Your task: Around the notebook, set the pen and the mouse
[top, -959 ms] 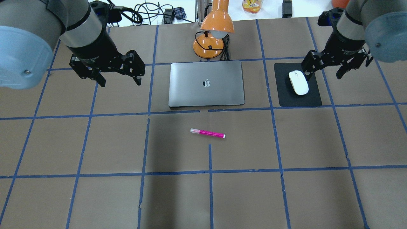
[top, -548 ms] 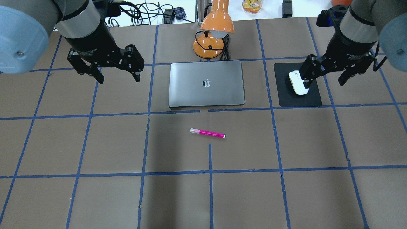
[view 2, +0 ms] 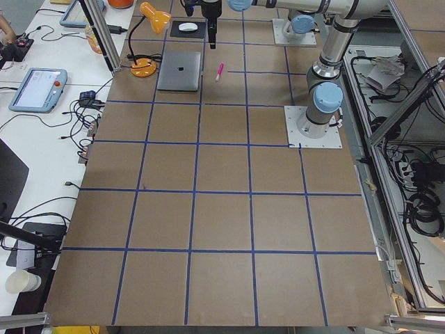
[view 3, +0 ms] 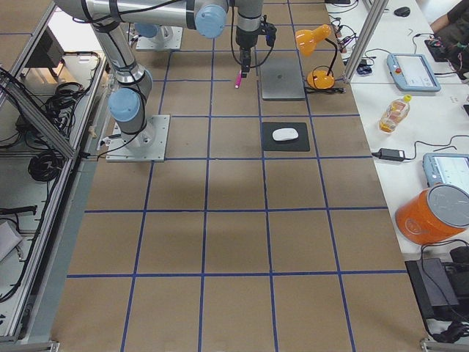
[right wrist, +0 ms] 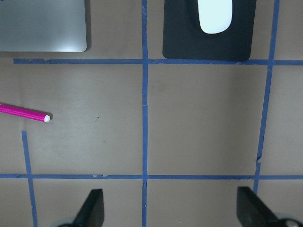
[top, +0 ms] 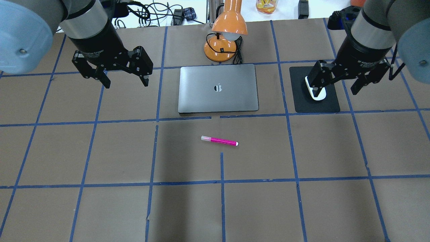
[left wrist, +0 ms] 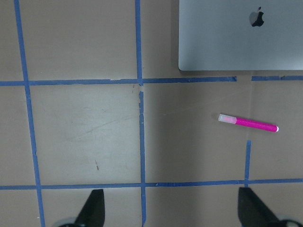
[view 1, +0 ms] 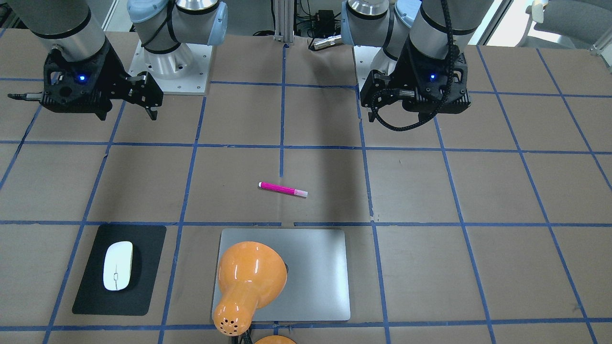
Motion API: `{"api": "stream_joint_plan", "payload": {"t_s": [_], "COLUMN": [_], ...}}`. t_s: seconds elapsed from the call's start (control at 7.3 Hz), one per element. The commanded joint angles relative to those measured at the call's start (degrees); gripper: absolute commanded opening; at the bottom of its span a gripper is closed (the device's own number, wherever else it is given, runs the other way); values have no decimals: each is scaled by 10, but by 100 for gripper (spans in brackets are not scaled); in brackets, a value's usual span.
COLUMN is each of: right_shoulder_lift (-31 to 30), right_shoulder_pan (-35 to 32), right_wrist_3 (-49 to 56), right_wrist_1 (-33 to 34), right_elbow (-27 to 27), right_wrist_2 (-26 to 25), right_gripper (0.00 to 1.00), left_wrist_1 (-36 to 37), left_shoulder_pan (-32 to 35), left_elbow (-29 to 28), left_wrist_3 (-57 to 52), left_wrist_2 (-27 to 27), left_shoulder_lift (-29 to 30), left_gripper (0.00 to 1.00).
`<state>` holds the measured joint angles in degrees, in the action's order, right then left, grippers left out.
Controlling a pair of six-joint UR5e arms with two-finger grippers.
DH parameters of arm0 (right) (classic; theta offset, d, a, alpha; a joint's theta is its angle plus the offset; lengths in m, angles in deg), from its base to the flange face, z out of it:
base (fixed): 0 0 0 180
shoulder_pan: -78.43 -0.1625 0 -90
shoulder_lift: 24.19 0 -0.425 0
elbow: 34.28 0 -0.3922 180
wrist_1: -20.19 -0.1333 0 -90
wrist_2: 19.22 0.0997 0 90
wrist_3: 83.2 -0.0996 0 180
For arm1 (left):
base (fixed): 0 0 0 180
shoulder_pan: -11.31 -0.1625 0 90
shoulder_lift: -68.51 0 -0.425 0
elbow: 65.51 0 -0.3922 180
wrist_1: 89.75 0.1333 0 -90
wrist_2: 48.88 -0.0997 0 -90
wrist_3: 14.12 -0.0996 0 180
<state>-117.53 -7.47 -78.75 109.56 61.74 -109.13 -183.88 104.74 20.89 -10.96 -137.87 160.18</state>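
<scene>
Overhead, both pincers hang spread wide and empty from down-pointing wrists: the left pincer (top: 126, 84) over bare worktop (top: 100, 151) beside the notebook (top: 218, 88), the right pincer (top: 336, 90) with one finger overlapping the mouse (top: 319, 96) on its black mat (top: 319, 107). From the front, the mouse lies untouched on that mat, and the pen (top: 219, 140) lies just robot-side of the notebook. Each wrist view shows two fingertips far apart with nothing between them.

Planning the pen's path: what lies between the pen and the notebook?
Only bare brown paper crossed by one blue tape line separates the pen from the notebook; the overhead and left wrist views both show it.
</scene>
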Motion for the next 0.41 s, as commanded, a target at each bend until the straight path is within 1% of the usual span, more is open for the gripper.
{"api": "stream_joint_plan", "payload": {"t_s": [0.0, 0.27], "right_shoulder_lift": [1, 3], "right_shoulder_pan": [-22, -22], "right_wrist_3": [-47, -46], "right_wrist_1": [1, 1], "right_elbow": [0, 0], "right_wrist_2": [-7, -4], "right_gripper": [100, 100], "left_wrist_1": [0, 0], "left_shoulder_pan": [0, 0], "left_elbow": [0, 0], "left_wrist_3": [0, 0], "left_wrist_2": [0, 1], "left_shoulder_lift": [0, 0], "left_gripper": [100, 100]}}
